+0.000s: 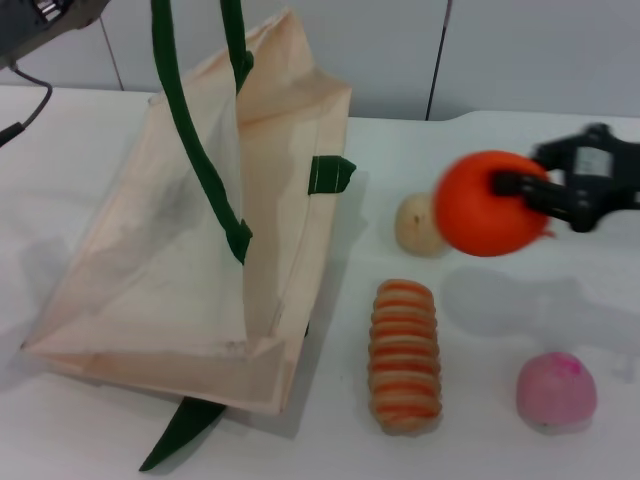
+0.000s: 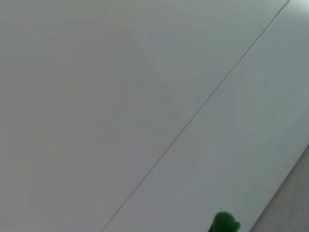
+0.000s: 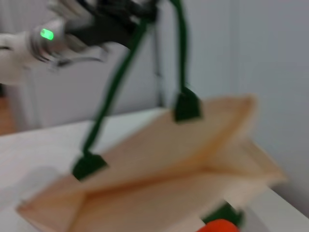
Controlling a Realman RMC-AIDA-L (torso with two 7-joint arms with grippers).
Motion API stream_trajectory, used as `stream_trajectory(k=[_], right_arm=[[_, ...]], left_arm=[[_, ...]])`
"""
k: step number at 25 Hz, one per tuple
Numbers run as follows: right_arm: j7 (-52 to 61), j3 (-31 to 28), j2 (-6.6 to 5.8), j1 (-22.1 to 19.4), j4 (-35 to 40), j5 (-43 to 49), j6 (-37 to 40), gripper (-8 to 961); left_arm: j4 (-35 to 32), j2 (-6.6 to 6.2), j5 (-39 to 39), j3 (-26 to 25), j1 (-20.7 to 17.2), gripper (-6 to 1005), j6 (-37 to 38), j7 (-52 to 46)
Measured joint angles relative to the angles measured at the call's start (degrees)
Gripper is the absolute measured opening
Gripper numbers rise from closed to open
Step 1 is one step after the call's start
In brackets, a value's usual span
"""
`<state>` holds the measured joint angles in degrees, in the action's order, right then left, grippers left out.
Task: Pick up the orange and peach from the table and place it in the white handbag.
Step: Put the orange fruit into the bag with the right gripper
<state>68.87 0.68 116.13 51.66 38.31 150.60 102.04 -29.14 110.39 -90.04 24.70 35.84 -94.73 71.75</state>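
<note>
The orange [image 1: 480,210] is off the table, held in my right gripper [image 1: 508,198], which is shut on it to the right of the white handbag [image 1: 180,260]. A sliver of the orange shows in the right wrist view [image 3: 219,226]. The peach [image 1: 556,390] sits on the table at the front right. The handbag lies tilted with its mouth spread, and its green handles [image 1: 190,130] are pulled upward. In the right wrist view my left gripper [image 3: 108,21] holds those handles [image 3: 113,92] above the bag [image 3: 159,183].
A pale cream ball [image 1: 416,224] sits just behind and left of the orange. An orange-and-cream striped bread loaf [image 1: 405,355] lies between the bag and the peach. A green strap end [image 1: 185,430] trails at the bag's front. A grey wall stands behind the white table.
</note>
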Motion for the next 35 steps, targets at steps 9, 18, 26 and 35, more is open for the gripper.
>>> stream_trajectory(k=[9,18,26,35], right_arm=[[-1.01,6.23,0.01,8.97,-13.11,-0.27,-9.9,95],[-2.78,9.4,0.09,15.99,-22.66,-0.14,-17.51,67],[-3.79,12.08,0.22,22.35,-31.77,0.04,-29.49,63],[-4.42,13.58,0.51,24.82,-37.09,-0.13,-43.13,63]], left_arm=[[2.34,-0.47,-0.32,0.5,2.48,123,-0.45,-0.05],[2.42,-0.17,-0.32,0.61,3.47,124,-1.07,-0.29],[2.43,-0.03,0.1,0.61,4.64,124,-1.07,-0.44],[4.49,-0.36,0.31,0.83,6.52,124,-1.73,-0.48]])
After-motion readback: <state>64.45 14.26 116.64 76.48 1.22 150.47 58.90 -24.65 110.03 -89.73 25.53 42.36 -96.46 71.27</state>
